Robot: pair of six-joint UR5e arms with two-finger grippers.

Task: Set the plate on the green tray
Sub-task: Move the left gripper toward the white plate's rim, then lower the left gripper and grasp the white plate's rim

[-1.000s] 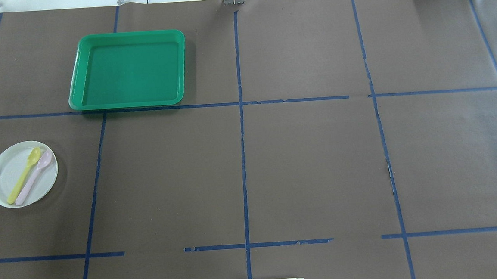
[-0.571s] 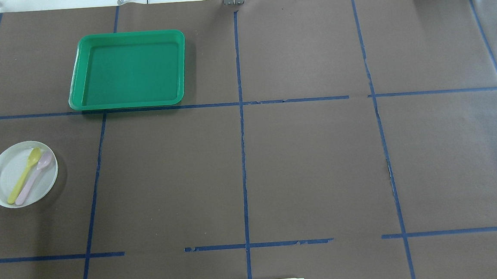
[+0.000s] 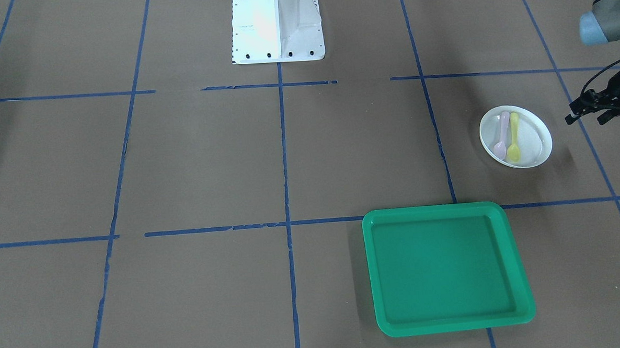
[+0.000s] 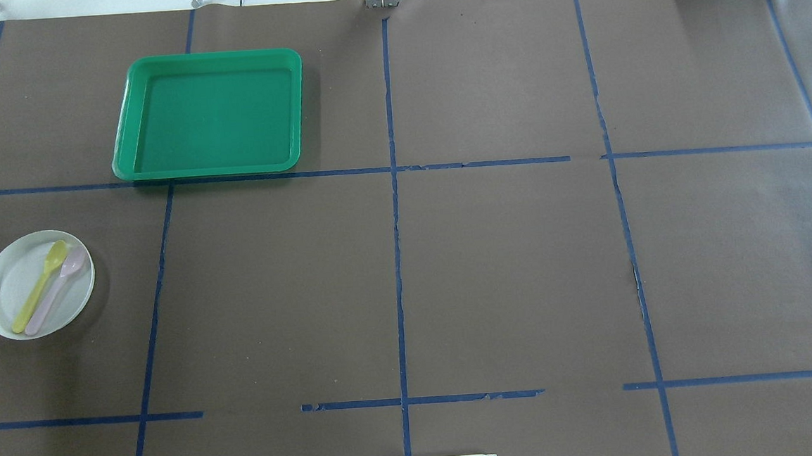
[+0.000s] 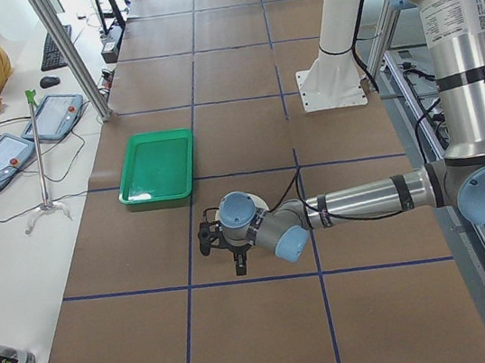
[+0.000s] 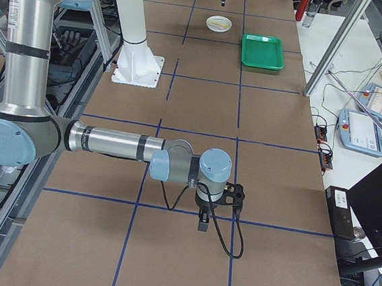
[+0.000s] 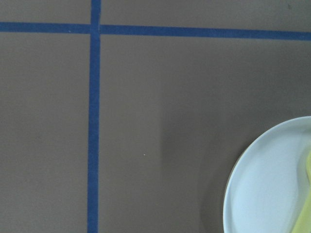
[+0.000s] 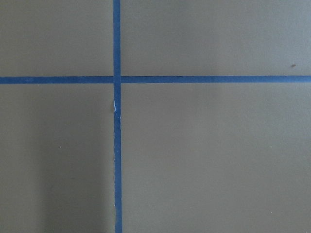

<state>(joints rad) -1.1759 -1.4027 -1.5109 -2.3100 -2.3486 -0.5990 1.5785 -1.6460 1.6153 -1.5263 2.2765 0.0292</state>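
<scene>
**Right gripper** [image 6: 203,222]: hangs over the table [image 4: 507,264], well apart from the work. It is fully open.

**Left gripper** [image 5: 239,262]: hangs above the table just beside the plate [image 4: 9,279], on its outboard side and not touching it. It holds nothing – the jaws stand fully open.

**Plate:** flat on the table at the robot's left, carrying 2 loose items, a yellow spoon [image 4: 41,284] and a pink spoon [image 4: 54,295].

**Green tray** [image 4: 209,113]: farther out, apart from the plate, with nothing in it.

**Hazards:**
- The rim is thin and low, so a fingertip may push the plate instead of gripping it.
- A 1-sided rim grip is likely to tilt the plate – the spoons could slide off.
- A low carry could catch the tray's raised lip.
</scene>
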